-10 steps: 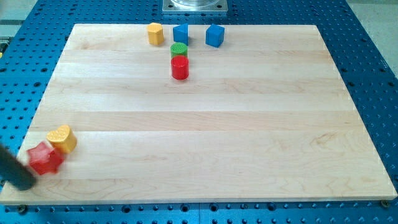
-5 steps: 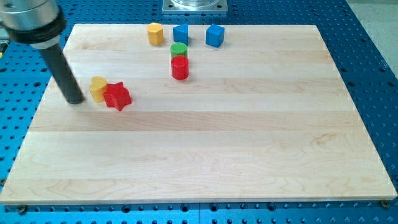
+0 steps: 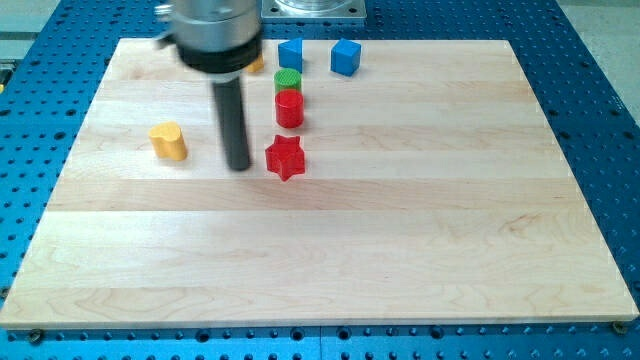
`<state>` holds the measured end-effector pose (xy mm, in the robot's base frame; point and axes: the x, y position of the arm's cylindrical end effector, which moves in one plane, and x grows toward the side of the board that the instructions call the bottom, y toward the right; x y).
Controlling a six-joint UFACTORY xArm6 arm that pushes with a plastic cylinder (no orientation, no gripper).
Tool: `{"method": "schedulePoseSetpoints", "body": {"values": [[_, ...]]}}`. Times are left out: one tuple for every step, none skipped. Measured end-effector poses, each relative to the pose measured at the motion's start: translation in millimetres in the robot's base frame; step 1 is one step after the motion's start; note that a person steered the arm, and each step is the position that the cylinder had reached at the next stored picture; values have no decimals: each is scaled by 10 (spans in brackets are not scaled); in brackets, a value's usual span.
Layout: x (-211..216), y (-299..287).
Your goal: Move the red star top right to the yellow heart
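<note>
The red star (image 3: 285,157) lies on the wooden board (image 3: 400,220), left of centre. The yellow heart (image 3: 169,142) lies apart from it, further to the view's left. My tip (image 3: 239,165) rests on the board between the two, close to the star's left side and well right of the heart. The rod rises from the tip to the arm's round end at the view's top.
A red cylinder (image 3: 289,108) stands just above the star, with a green cylinder (image 3: 288,80) touching its top side. Two blue blocks (image 3: 291,54) (image 3: 345,57) sit near the board's top edge. A yellow block (image 3: 256,62) is mostly hidden behind the arm.
The red star has moved right, away from the yellow heart. My tip has moved from the heart's left to between heart and star. The heart has shifted slightly right.
</note>
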<state>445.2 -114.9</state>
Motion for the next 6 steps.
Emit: {"method": "schedulePoseSetpoints", "body": {"values": [[101, 380], [416, 668], [203, 863], [-163, 851], [-93, 810], [573, -334]]}}
